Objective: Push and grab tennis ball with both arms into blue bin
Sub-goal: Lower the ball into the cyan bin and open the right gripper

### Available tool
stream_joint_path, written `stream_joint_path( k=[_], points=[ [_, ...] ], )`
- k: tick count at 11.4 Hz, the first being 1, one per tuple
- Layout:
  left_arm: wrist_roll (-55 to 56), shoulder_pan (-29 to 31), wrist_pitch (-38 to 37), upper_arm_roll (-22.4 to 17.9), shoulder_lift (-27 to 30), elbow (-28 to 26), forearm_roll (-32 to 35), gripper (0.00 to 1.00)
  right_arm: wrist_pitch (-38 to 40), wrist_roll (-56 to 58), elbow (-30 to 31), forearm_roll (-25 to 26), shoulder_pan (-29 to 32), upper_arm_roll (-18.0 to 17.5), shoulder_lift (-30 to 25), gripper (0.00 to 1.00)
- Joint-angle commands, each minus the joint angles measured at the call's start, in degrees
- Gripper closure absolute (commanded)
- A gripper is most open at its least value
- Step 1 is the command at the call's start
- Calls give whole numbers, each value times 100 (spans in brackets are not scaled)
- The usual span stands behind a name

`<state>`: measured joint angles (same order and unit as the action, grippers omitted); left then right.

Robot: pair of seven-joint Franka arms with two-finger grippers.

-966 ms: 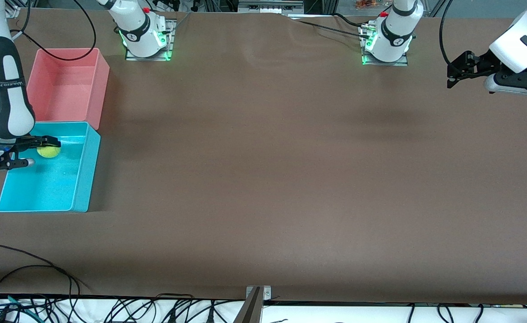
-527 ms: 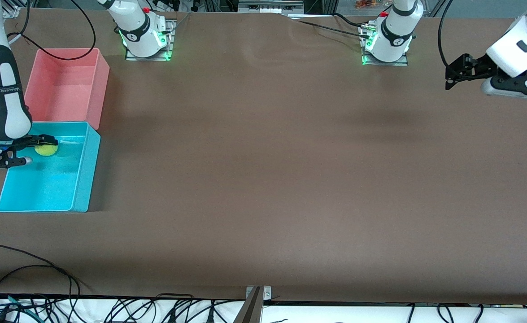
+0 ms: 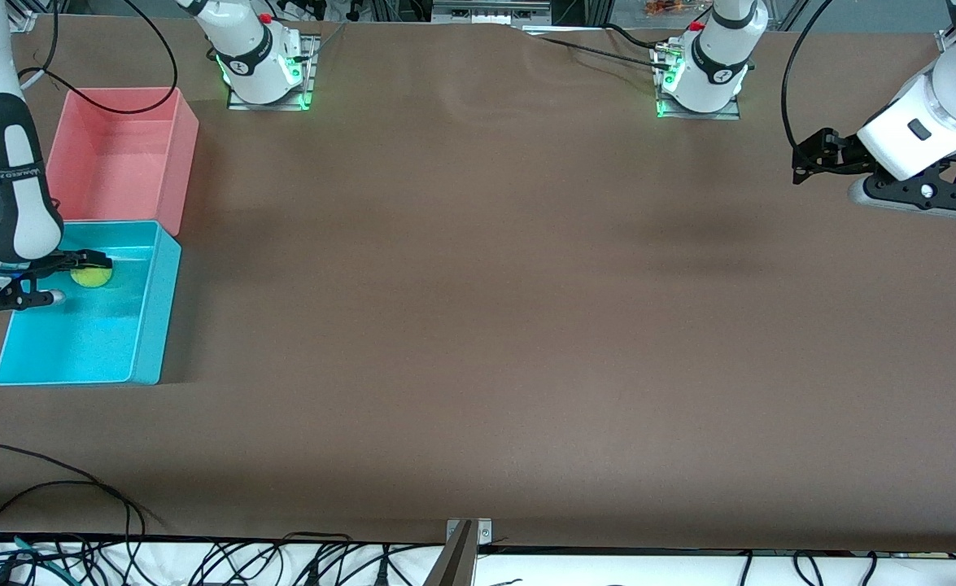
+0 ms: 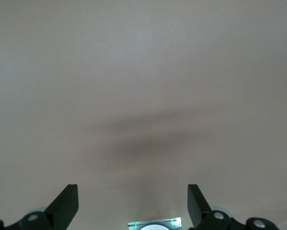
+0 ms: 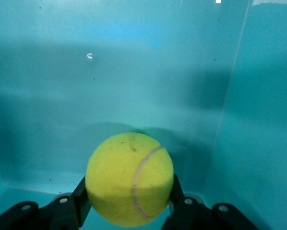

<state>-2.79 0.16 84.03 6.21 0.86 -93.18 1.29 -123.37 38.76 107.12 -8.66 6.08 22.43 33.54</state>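
The tennis ball (image 3: 93, 277) is yellow-green and sits between my right gripper's fingers inside the blue bin (image 3: 162, 313), near the bin's end that touches the pink tub. My right gripper (image 3: 89, 269) is opening around the ball. In the right wrist view the ball (image 5: 129, 177) fills the space between the right gripper's (image 5: 129, 197) black fingers (image 5: 80, 194), with the bin's cyan floor and walls (image 5: 258, 120) all around. My left gripper (image 3: 805, 156) is open and empty, up over bare table at the left arm's end. The left wrist view shows its (image 4: 132, 203) fingers spread wide over brown tabletop.
A pink tub (image 3: 187, 138) of the same size stands against the blue bin, farther from the front camera. Both arm bases (image 3: 262, 65) (image 3: 701, 73) stand along the table's top edge. Loose black cables (image 3: 54, 480) lie at the table's front edge.
My left arm has swung lower and a little toward the table's middle. My right gripper and the ball have barely shifted inside the blue bin.
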Motion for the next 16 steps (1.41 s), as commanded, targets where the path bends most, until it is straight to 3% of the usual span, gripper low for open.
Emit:
stream_joint_path(
  k=[1,9,13,16],
  points=[
    [16,-7,-18,3,-42,518,-172,0,33,-183,-139,-101,-2,-54,65,1],
    [-28,-24,-10,12,-104,617,-155,0,164,-184,-376,-101,-124,-63,-14,0],
    [-37,-24,-10,12,-112,617,-155,0,1234,-526,-894,-22,-160,-46,-32,0],
    [-37,-33,-10,12,-112,617,-164,0,1465,-597,-1140,92,-274,-19,-94,0]
  ],
)
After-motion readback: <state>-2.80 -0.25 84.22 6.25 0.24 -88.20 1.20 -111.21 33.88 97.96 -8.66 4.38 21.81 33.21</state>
